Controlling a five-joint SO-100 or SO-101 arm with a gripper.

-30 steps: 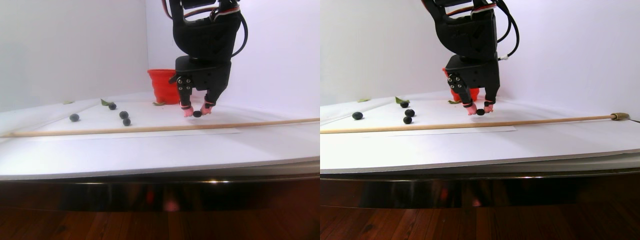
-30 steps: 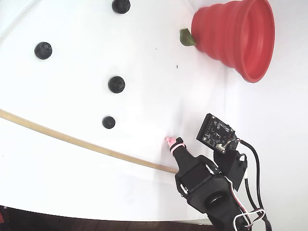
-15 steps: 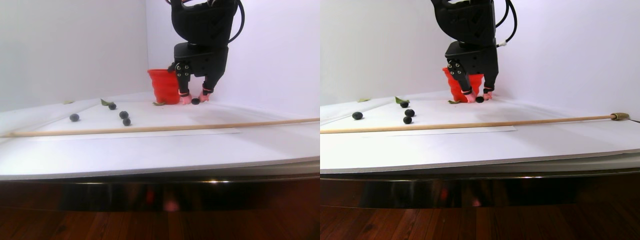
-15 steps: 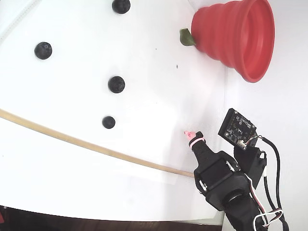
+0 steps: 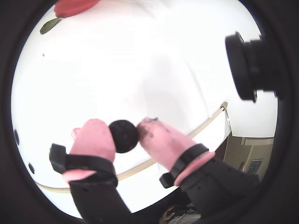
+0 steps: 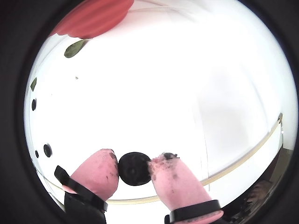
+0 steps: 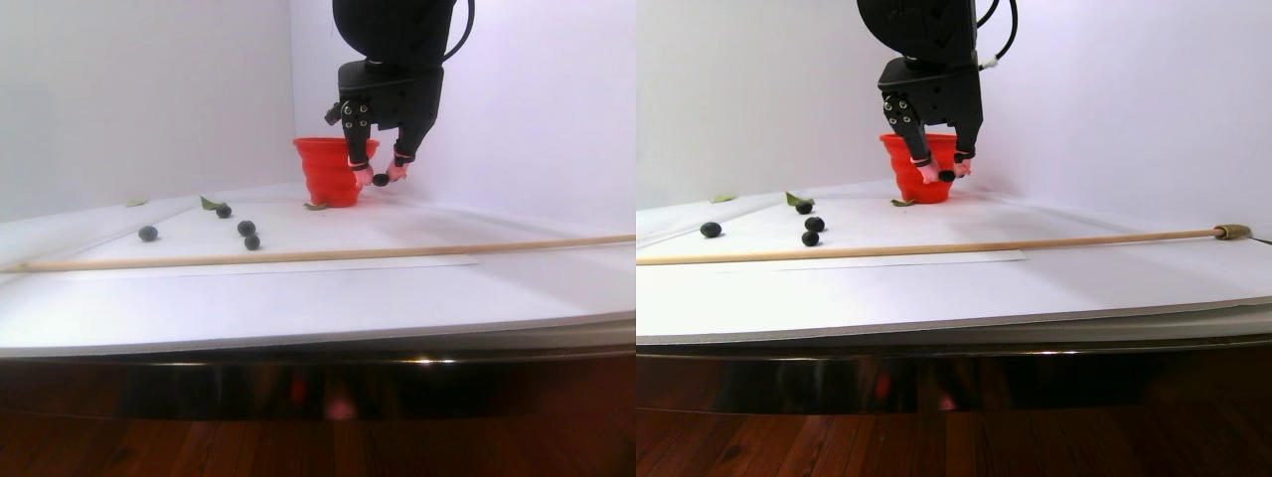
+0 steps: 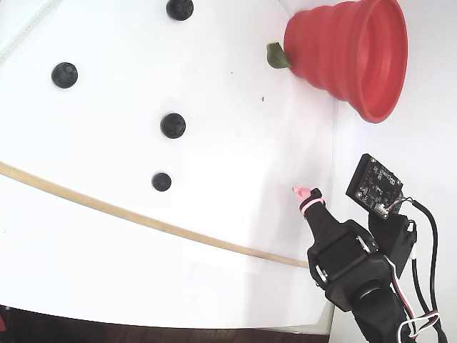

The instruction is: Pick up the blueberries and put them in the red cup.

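Pinching 1 blueberry (image 5: 124, 136) between its pink fingertips (image 5: 93, 140), the gripper (image 6: 134, 170) is nearly closed, the jaws parted only by the berry's width, and it hangs clear above the white table (image 8: 107, 286). Relative to the red cup (image 8: 357, 50), the held berry sits short of the rim: in the fixed view the cup lies up-frame and slightly right of the gripper, well apart, and in both wrist views it shows at the top-left edge, ahead of the fingertips. In the stereo pair view the berry hangs about level with the cup's lower wall, just in front of it, so my judgement is that the coming move needs more height and forward travel before release. 4 other blueberries (image 8: 173, 125) lie on the table left of the cup, beyond a wooden stick (image 8: 143, 221).
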